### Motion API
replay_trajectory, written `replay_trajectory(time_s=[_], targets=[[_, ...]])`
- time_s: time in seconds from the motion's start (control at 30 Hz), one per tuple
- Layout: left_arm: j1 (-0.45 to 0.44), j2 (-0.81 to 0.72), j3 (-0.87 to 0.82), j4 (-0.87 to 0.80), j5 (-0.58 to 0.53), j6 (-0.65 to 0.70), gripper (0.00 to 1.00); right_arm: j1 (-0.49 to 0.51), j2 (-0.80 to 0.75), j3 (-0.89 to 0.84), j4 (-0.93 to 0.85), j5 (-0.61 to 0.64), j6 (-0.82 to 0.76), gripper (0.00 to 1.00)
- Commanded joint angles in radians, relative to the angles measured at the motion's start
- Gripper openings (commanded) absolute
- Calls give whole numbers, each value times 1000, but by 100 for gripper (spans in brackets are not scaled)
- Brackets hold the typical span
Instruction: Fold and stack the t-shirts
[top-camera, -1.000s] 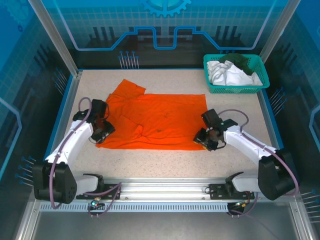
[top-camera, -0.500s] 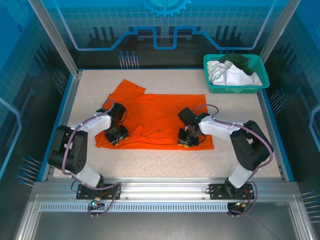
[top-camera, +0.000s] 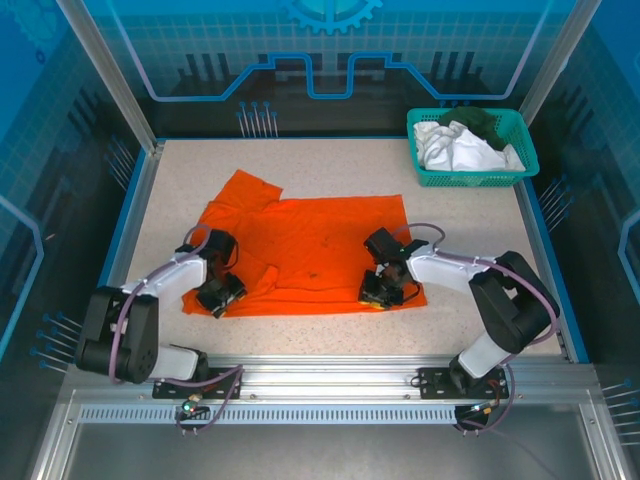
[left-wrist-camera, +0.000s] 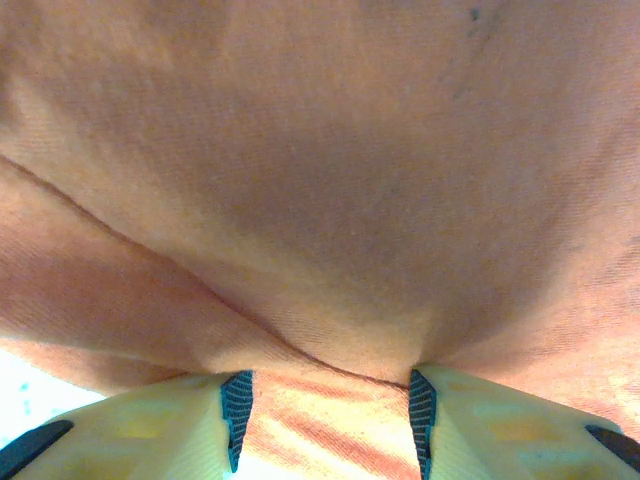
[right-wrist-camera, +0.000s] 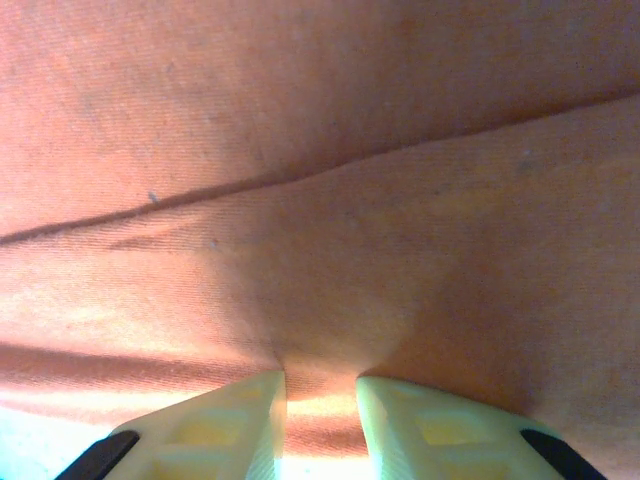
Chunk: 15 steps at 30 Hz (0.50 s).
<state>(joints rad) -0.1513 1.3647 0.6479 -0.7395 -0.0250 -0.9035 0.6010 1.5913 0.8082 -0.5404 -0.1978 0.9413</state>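
Note:
The bright orange t-shirt (top-camera: 310, 245) lies spread on the speckled table, one sleeve pointing to the far left. My left gripper (top-camera: 222, 296) sits on its near left hem and my right gripper (top-camera: 385, 292) on its near right hem. In the left wrist view the fingers (left-wrist-camera: 230, 405) press on the orange t-shirt (left-wrist-camera: 320, 180), the left gripper (left-wrist-camera: 325, 390) part open. In the right wrist view the right gripper (right-wrist-camera: 320, 390) presses on the orange t-shirt (right-wrist-camera: 320, 150) with its fingers apart.
A teal mesh basket (top-camera: 470, 180) stands at the far right corner, holding white t-shirts (top-camera: 455, 150) and a dark green one (top-camera: 482, 120). Bare table (top-camera: 330, 335) runs along the near edge in front of the shirt. Blue walls enclose the workspace.
Both grippers moved inward onto the shirt's near hem and pressed on it. They then drew toward the near edge, dragging the shirt slightly nearer and to the left.

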Motion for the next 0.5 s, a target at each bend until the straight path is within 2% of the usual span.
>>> replay_trajectory(time_s=[0.0, 0.23, 0.47], targets=[[9, -44, -55, -124, 5, -36, 49, 1, 17, -77, -126, -7, -4, 30], [9, -153, -85, -173, 28, -53, 50, 8, -22, -127, -128, -71, 33, 32], [9, -106, 61, -184, 31, 11, 56, 40, -70, -164, -128, -87, 131, 35]])
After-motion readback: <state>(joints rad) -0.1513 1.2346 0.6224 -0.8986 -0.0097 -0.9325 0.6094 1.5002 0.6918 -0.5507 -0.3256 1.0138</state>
